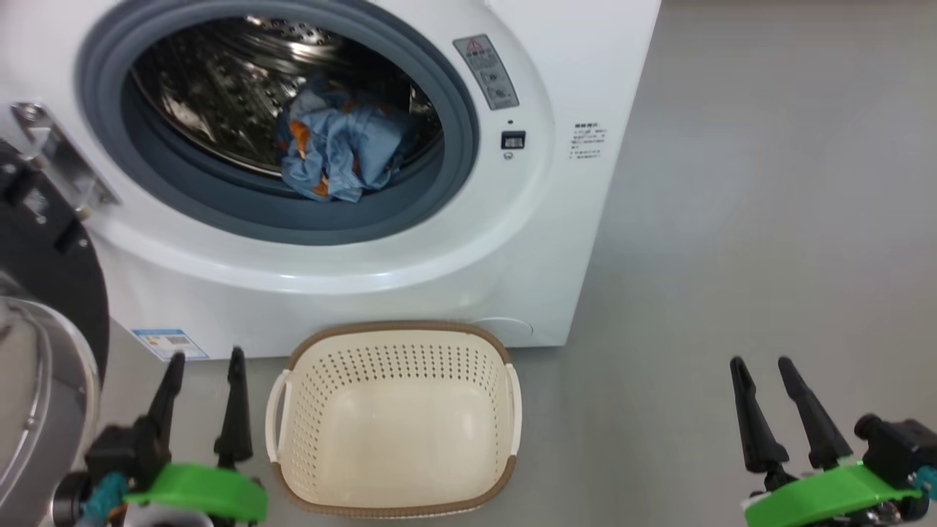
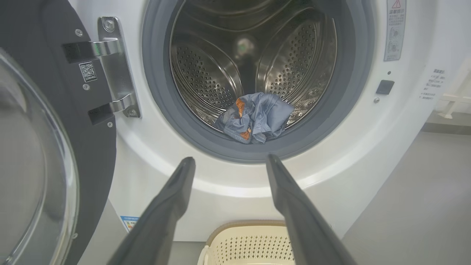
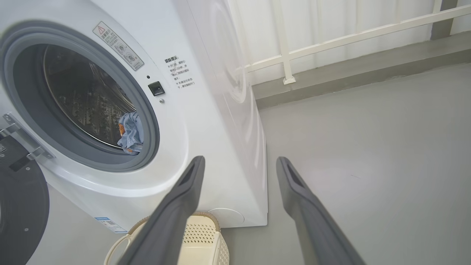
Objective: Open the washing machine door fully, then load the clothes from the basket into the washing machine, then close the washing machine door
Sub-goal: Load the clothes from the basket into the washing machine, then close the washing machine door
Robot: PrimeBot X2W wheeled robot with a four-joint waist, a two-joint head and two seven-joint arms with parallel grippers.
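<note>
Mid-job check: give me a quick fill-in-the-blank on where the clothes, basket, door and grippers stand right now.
1. The clothes lie inside the washing machine, in its steel ____.
2. The basket in front of the machine is ____.
3. The washing machine door stands ____ on its hinge.
4. The left gripper and the right gripper have their jaws apart and hold ____.

Missing words: drum; empty; open; nothing.
</note>
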